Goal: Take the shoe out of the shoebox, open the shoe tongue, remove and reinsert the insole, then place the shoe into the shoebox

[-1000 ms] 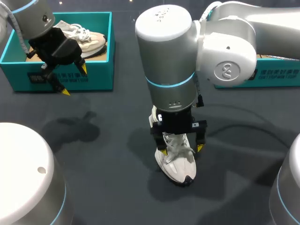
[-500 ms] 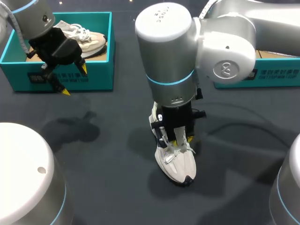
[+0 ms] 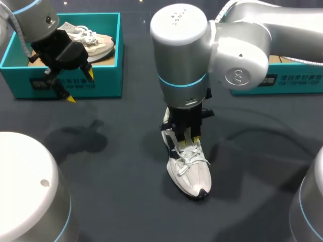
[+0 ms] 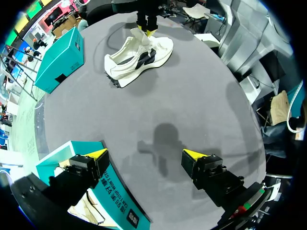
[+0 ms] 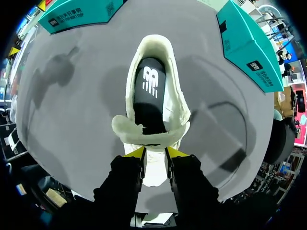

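Head view, across the last second: right gripper (image 3: 185, 139) goes from straddling the shoe (image 3: 192, 174) with fingers spread wide to fingers drawn in narrow above the laces. Right wrist view confirms it: both yellow tips pinch the tongue (image 5: 128, 128), which stands lifted off the throat. I read this as the tongue-opening step under way. The insole (image 5: 149, 88) lies exposed and is not yet pulled.

Shoe sits upright on the matte dark table (image 3: 111, 166), well apart from the teal shoebox (image 3: 103, 83). Left gripper (image 3: 79, 86) hangs at the box's front wall, fingers spread, holding nothing.

Materials: cream upper, thick padded collar, soft puffy tongue edge, flat black insole with a smooth printed face, loose white laces. Box looks like rigid card, and a second sneaker (image 3: 93, 41) lies inside.
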{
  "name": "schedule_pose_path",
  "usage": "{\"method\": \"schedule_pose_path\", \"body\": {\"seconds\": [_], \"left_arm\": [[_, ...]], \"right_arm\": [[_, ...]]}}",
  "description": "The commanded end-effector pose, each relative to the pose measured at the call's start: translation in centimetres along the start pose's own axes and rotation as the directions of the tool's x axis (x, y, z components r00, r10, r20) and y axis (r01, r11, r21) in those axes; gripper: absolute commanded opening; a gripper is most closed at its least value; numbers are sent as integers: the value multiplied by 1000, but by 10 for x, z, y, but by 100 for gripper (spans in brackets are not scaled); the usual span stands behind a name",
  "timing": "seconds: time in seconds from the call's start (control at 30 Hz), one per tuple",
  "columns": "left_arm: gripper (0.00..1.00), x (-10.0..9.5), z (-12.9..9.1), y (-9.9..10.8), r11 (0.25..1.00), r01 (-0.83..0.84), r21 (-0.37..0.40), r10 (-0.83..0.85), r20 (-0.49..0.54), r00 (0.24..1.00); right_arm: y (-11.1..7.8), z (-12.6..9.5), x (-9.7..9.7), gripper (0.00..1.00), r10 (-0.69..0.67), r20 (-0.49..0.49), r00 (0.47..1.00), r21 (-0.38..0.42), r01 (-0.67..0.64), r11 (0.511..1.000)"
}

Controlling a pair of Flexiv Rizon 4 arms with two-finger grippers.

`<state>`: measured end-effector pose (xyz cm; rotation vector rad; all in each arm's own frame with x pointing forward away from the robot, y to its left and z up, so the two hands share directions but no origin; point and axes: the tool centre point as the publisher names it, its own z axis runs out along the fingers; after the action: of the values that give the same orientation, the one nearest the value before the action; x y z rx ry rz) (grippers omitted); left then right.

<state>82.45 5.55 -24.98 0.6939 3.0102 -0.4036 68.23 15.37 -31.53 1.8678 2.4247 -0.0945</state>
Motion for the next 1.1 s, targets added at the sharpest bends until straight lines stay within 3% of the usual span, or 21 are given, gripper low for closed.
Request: {"method": "schedule_pose_path", "body": {"seconds": [0.03, 0.13, 0.37, 0.53, 1.1], "left_arm": [[100, 0, 0, 0, 1000, -1, -2, 1, -1, 1000], [100, 0, 0, 0, 1000, -1, -2, 1, -1, 1000], [100, 0, 0, 0, 1000, -1, -2, 1, -1, 1000], [100, 0, 0, 0, 1000, -1, -2, 1, -1, 1000], [100, 0, 0, 0, 1000, -1, -2, 1, -1, 1000]], "right_arm": [[12, 21, -8, 22, -16, -56, 998, -1, 16, 1000], [18, 28, -11, 20, -11, -65, 998, 13, 12, 1000], [9, -2, -9, 19, 5, 18, 1000, -26, -5, 1000], [12, -11, 0, 18, -20, 41, 999, -46, 22, 999], [40, 37, 1, 18, -78, -113, 991, -21, 76, 997]]}}
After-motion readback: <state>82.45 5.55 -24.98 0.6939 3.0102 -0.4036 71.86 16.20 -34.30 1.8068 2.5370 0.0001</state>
